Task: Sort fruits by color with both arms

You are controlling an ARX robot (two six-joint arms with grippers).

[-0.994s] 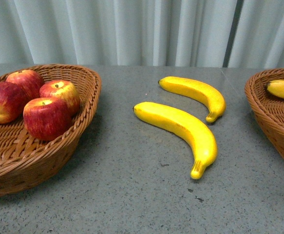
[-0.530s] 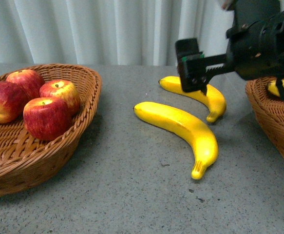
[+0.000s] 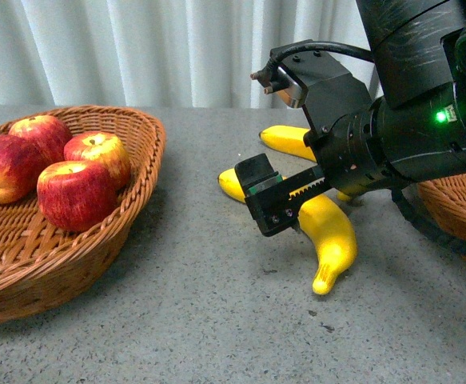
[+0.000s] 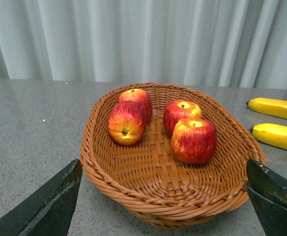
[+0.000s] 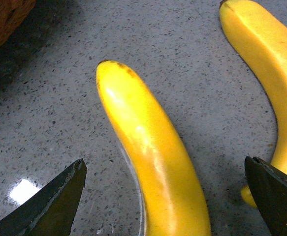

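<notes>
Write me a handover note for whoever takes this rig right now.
Left claw: open, empty, facing the left basket.
Right claw: open astride the near banana, not gripping.
Done: four apples in the left basket.
To do: near banana and far banana lie on the table; presumably both go to the right basket.

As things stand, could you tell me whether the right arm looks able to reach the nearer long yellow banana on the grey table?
Probably yes: the right tool hangs open over that long curved yellow banana, a finger to each side, with nothing in between.
</notes>
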